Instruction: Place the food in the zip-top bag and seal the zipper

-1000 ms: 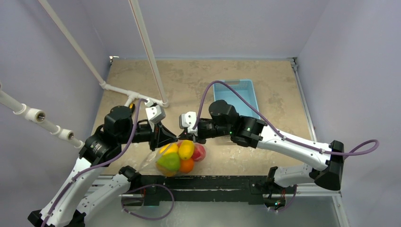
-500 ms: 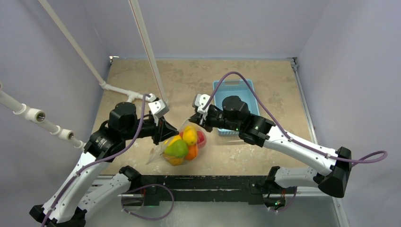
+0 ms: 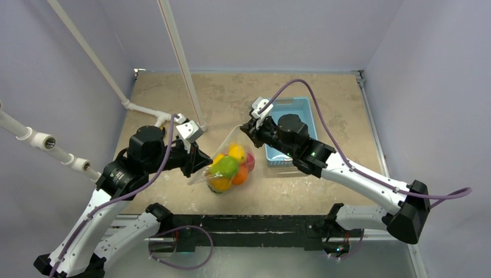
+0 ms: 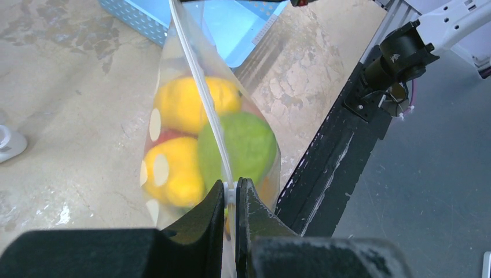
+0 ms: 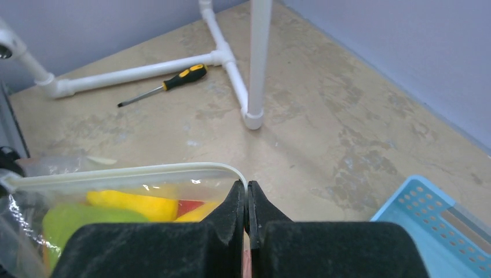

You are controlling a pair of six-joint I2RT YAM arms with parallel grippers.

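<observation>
The clear dotted zip-top bag hangs stretched between both grippers above the table, with the food inside: yellow, green, orange and red toy fruits. My left gripper is shut on the near-left end of the zipper. My right gripper is shut on the far-right corner of the bag. In the left wrist view the fruits show through the bag on both sides of the strip. In the right wrist view the zipper runs left from my right gripper, with fruit under it.
A light-blue basket stands just behind the right gripper. A white pipe frame with an upright pole stands at the far left, with a screwdriver lying beside it. The table's black front rail lies below the bag.
Both grippers have drawn apart. The right one moved back and right toward the basket. The bag's mouth is pulled taut.
</observation>
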